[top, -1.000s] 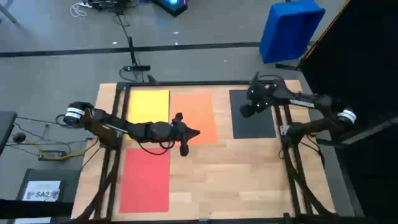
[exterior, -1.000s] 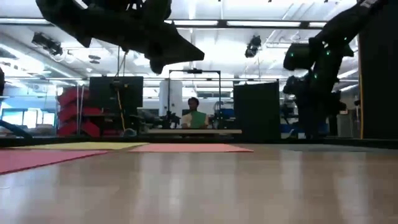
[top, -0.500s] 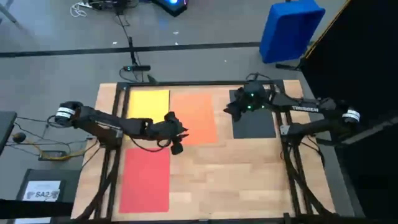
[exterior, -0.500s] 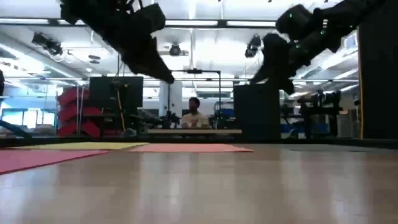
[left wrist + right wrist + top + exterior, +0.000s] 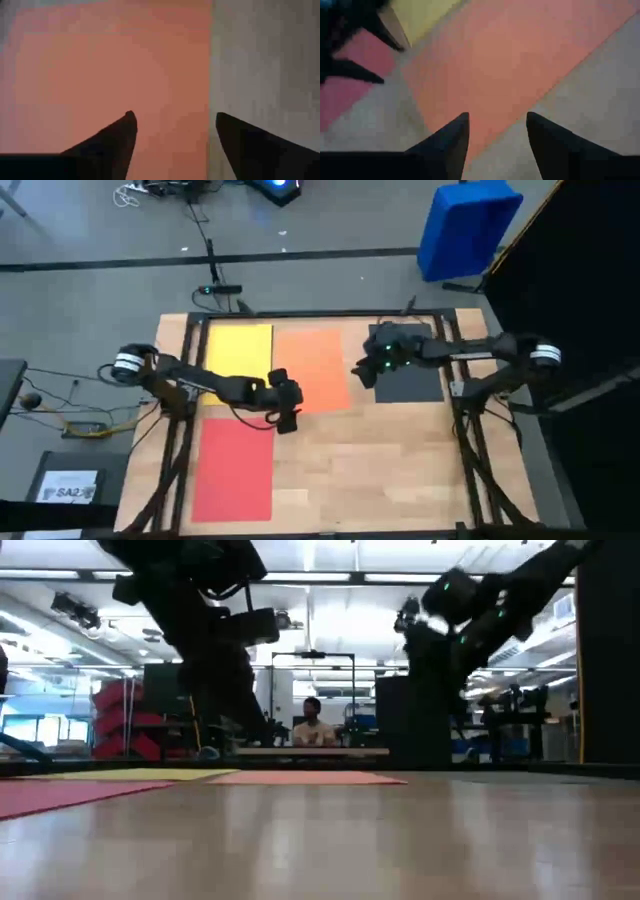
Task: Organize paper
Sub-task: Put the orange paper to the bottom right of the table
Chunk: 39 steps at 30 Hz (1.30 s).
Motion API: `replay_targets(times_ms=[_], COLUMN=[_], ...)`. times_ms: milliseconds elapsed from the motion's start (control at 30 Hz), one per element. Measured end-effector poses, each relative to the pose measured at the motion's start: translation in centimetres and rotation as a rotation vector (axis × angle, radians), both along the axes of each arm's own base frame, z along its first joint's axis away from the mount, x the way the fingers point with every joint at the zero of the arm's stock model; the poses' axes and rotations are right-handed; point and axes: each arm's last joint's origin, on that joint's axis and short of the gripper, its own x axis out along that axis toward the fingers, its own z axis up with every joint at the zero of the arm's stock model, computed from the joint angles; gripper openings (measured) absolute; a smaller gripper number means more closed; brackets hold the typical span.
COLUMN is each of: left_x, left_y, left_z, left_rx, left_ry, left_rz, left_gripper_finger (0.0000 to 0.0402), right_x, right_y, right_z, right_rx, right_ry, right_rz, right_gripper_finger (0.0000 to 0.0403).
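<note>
Sheets of thin flat paper lie on the wooden table [image 5: 400, 450]: yellow [image 5: 238, 346] far left, orange [image 5: 318, 358] beside it, red [image 5: 234, 470] near left, dark grey [image 5: 415, 382] far right. Left gripper [image 5: 172, 122], jaws spread and empty, hovers over the orange sheet's near edge. Right gripper [image 5: 497, 122], jaws parted, hangs between orange and grey sheets.

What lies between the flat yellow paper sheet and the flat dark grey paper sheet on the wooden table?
In the high view, the flat orange paper sheet lies between the yellow paper sheet and the dark grey paper sheet, touching the yellow one; a bare strip of wooden table separates it from the grey.
</note>
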Motion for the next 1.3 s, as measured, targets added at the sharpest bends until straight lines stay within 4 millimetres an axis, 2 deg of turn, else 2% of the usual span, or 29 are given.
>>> replay_targets(times_ms=[100,267,500,800,1033,1300], left_x=[-0.1,-0.5,-0.6,-1.0,-1.6,-1.4], left_y=[0.0,-0.3,-0.1,1.6,2.8,2.7], left_z=[-0.1,-0.3,-0.5,-0.7,-1.1,-1.1], left_rx=[-0.001,-0.001,0.029,0.168,0.167,0.13], left_ry=[0.011,0.064,0.095,0.157,0.225,0.207], left_rz=[-0.005,-0.023,-0.028,0.037,0.063,0.021], left_gripper_finger=[0.0254,0.0254,0.0255,0.0254,0.0254,0.0254], right_x=[0.6,1.0,1.1,1.3,1.1,0.5], right_y=[-0.4,-0.8,-0.9,-1.0,-2.2,-3.4], right_z=[-1.3,-2.1,-1.7,-1.5,-1.1,-1.2], right_rx=[0.025,0.054,0.048,-0.011,-0.054,-0.062], right_ry=[0.011,-0.003,-0.037,-0.055,-0.094,-0.082], right_rz=[-0.015,-0.02,-0.023,0.011,-0.021,-0.046], right_gripper_finger=[0.0171,0.017,0.017,0.017,0.017,0.017])
